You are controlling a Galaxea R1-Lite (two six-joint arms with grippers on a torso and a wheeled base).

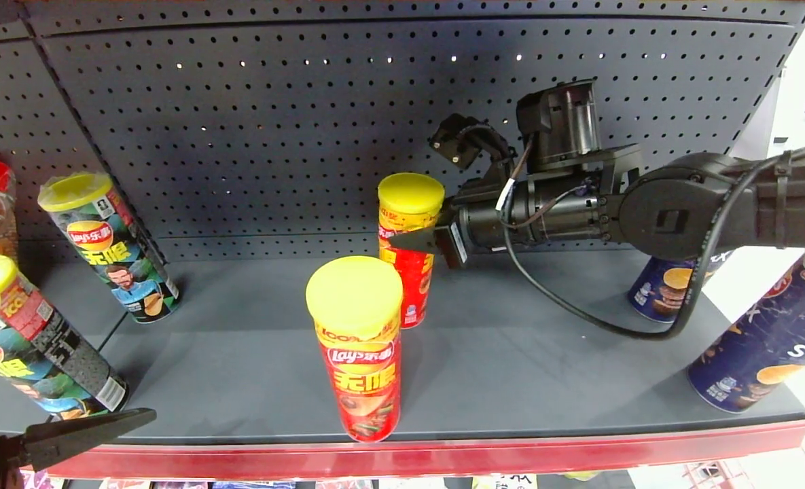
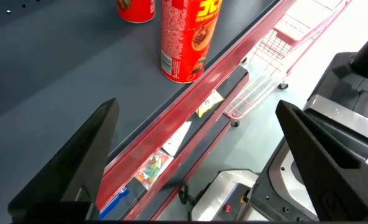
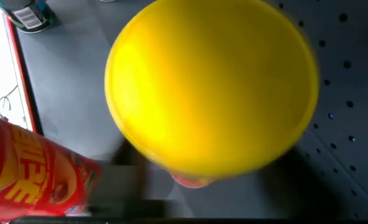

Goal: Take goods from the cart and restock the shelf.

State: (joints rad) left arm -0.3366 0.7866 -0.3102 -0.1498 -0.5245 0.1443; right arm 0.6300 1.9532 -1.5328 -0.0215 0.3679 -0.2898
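While the rear can (image 1: pixel 412 285) stands upright near the back of the shelf (image 1: pixel 524 353), the right gripper (image 1: pixel 416 241) is opening around its upper half. One finger lies across its front face and the other is hidden behind. In the right wrist view the yellow lid (image 3: pixel 212 87) sits directly under the camera.

At 6 to 7 o'clock from it, near the shelf's front lip, stands the front can (image 1: pixel 360 353), apart from it but close. Two blue cans (image 1: pixel 660 288) stand at 3 to 4 o'clock, the nearer one under the right forearm. Two green cans (image 1: pixel 113 251) stand at 9 o'clock.

The left gripper (image 2: pixel 196 155) hangs at 7 o'clock above the shelf edge, fingers spread wide and holding nothing.

The main risk is probably the release. If the fingers open unevenly or drag as they pull out toward 3 o'clock, the tall can could tip onto the front can and send it over the lip. The slack cable (image 1: pixel 579 312) or the forearm could also brush the nearer blue can.
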